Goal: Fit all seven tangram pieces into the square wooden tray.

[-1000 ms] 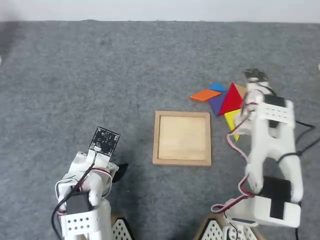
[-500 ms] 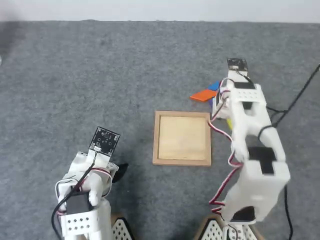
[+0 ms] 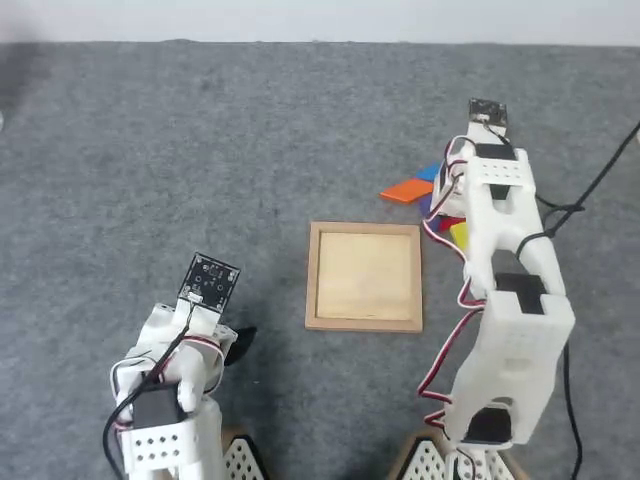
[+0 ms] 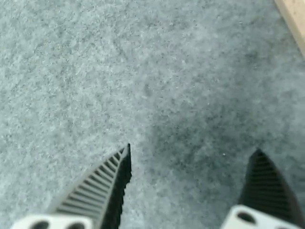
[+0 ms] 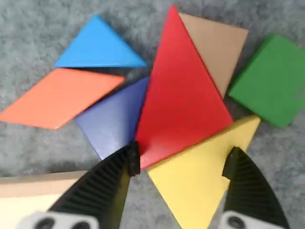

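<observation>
The square wooden tray (image 3: 313,277) lies mid-table with nothing in it; its corner shows in the right wrist view (image 5: 28,188). All the tangram pieces sit in a cluster just beyond its far right corner: blue triangle (image 5: 97,47), orange parallelogram (image 5: 59,98), purple piece (image 5: 112,121), red triangle (image 5: 178,100), tan triangle (image 5: 217,45), green square (image 5: 271,78), yellow triangle (image 5: 205,167). My right gripper (image 5: 181,162) hangs open above the red and yellow triangles. My left gripper (image 4: 190,155) is open over bare carpet, left of the tray.
Grey carpet covers the table. The right arm (image 3: 500,210) stretches over the cluster and hides most pieces from above; the orange (image 3: 408,190) and blue (image 3: 432,172) pieces stick out. The tray's edge (image 4: 293,19) lies near the left gripper.
The right arm has stretched forward and swung left over the piece cluster, then shifted slightly back to the right. The left arm has not moved.
</observation>
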Available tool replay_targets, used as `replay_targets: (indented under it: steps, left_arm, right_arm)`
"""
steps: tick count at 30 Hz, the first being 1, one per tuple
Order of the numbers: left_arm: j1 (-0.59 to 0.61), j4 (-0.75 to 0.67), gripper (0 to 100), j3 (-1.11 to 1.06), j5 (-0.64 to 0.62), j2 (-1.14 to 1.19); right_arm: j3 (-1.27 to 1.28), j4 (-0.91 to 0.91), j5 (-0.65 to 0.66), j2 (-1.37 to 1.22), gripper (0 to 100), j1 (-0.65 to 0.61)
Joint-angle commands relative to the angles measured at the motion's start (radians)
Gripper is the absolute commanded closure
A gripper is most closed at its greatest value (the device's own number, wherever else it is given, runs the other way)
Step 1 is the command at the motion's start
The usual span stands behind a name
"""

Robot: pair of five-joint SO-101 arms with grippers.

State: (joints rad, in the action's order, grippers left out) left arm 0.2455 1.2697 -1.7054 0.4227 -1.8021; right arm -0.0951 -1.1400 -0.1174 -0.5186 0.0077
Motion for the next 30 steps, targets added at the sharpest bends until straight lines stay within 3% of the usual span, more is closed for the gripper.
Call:
replay_targets:
  steps: [1, 12, 20, 27, 30]
  left_arm:
    - [0.0, 0.008, 63, 0.022, 0.008, -0.015]
    - [0.0, 0.008, 63, 0.022, 0.008, -0.015]
    - [0.0, 0.008, 63, 0.022, 0.008, -0.015]
    - [-0.002, 0.008, 63, 0.022, 0.008, -0.015]
    - [-0.002, 0.008, 63, 0.022, 0.008, -0.015]
  right_arm:
    - [0.002, -0.062, -0.005, -0.007, 71.4, 0.045]
    - [0.003, -0.165, 0.115, 0.002, 71.4, 0.061]
    - [0.002, -0.179, 0.322, 0.022, 71.2, 0.015]
    - [0.003, -0.226, 0.568, 0.102, 60.8, 0.018]
    - [0.006, -0.228, 0.565, 0.127, 60.8, 0.018]
